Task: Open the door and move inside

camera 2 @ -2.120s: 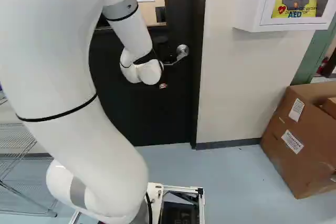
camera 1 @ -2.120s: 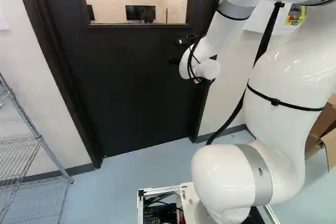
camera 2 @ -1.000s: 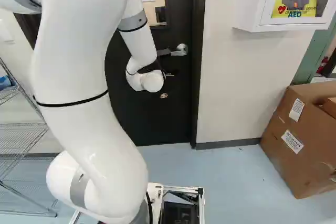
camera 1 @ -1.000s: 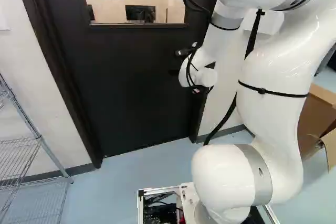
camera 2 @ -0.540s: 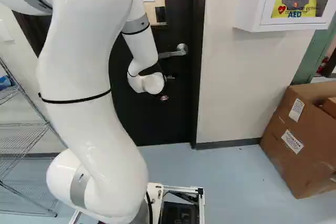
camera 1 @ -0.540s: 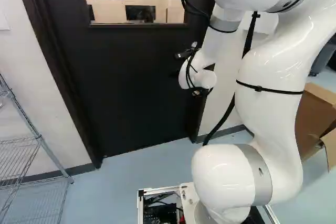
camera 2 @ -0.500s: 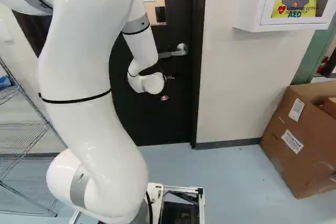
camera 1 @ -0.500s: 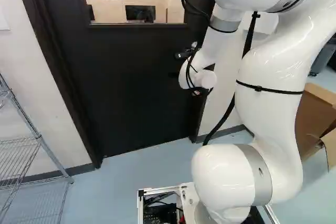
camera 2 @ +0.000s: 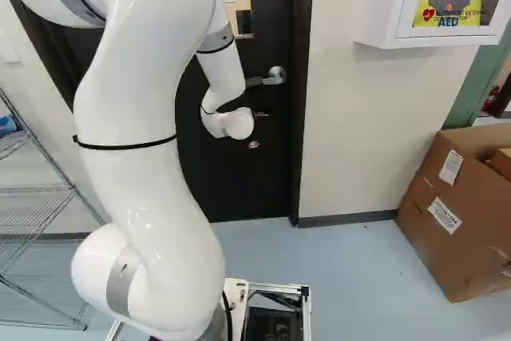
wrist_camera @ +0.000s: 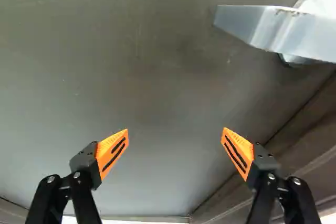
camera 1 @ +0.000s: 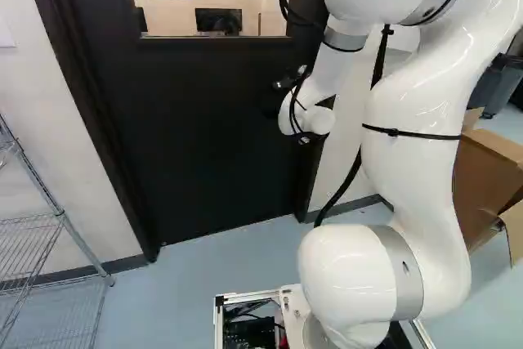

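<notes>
The door [camera 1: 204,128] was shut in its frame [camera 2: 303,37], ahead of the base [camera 1: 292,296], its handle [wrist_camera: 283,30] near the door's right-hand edge in the right base view! The pincer [wrist_camera: 176,131] stood released, pads [wrist_camera: 105,148] wide apart, the handle ahead and off to one side. Grasping, turning, opening and driving in all remained. Against a second earlier, the arm [camera 2: 136,181] had edged slightly doorward; door and base hadn't budged.
</notes>
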Controlling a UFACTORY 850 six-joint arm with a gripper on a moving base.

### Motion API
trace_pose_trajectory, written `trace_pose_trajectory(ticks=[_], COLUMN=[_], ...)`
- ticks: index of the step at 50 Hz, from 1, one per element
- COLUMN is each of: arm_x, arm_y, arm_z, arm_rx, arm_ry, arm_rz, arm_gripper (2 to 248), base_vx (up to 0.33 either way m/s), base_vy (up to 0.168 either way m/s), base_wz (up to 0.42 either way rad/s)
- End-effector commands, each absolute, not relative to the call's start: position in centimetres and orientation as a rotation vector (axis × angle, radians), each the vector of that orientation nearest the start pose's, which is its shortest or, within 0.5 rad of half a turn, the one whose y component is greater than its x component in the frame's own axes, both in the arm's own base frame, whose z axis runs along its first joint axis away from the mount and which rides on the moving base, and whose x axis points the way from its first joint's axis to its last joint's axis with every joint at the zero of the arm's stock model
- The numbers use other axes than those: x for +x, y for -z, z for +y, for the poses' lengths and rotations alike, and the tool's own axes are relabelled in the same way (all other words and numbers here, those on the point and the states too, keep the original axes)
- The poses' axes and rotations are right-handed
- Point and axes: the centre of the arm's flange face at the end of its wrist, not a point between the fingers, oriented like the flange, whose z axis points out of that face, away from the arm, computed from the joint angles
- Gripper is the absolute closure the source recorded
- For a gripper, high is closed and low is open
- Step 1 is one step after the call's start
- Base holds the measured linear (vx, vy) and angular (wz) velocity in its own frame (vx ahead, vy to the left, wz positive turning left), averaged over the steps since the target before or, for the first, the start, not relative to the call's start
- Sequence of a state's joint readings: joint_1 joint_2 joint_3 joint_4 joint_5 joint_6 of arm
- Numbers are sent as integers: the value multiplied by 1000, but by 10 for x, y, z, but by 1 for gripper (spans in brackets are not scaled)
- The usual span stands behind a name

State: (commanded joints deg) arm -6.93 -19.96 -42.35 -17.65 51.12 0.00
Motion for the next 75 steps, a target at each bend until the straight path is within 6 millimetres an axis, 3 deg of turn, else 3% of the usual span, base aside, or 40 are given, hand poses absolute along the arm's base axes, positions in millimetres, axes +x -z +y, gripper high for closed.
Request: trace_pose_trajectory(ticks=[29, 75], arm_x=[561, 627], arm_y=[-363, -354], arm_z=[-41, -40], arm_rx=[-2465, -2435], arm_ry=[1895, 1967], arm_rz=[-367, -282], arm_gripper=[3, 3], base_vx=[0, 0], base_vy=[0, 0], base_wz=[0, 0])
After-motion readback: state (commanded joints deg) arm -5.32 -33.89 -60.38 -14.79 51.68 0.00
